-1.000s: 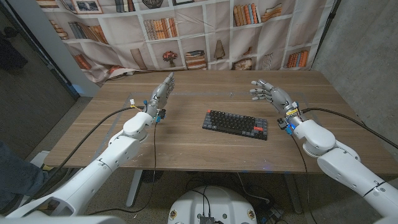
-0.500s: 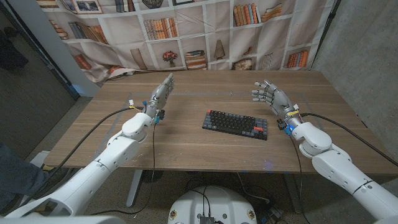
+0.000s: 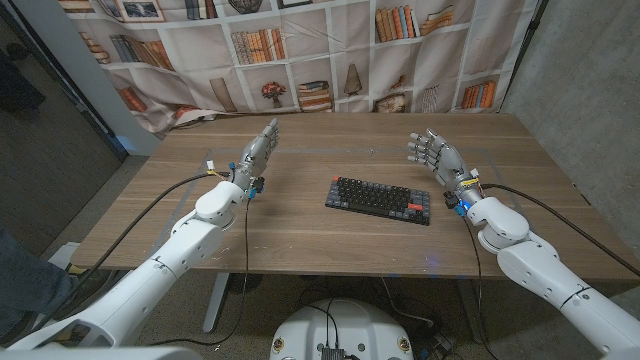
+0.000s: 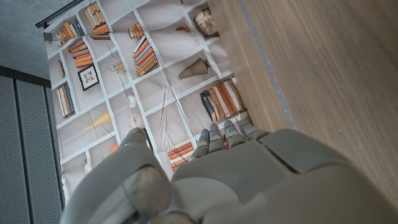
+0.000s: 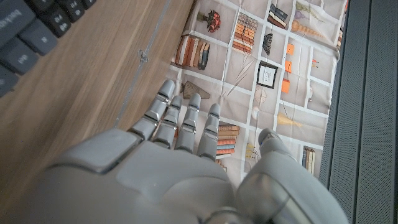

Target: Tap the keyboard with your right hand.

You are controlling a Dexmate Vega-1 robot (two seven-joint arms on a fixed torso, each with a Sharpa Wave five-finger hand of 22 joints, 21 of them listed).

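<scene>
Black, rigid keyboard (image 3: pixel 378 200) was noted flat on the desk (image 3: pixel 300 240), judged light and liable to slide; keycaps should be tapped from above. Right hand (image 3: pixel 435 153) was held just right of the keyboard, fingers apart, empty.

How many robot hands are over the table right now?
2: the left robot hand is left of the keyboard, the right robot hand is right of it, both holding nothing.

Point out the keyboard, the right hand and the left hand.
keyboard (image 3: pixel 378 200): head view, middle of its dark key field.
right hand (image 3: pixel 434 153): head view, middle of the hand, fingers apart.
left hand (image 3: pixel 260 150): head view, middle of the hand, fingers extended.
</scene>
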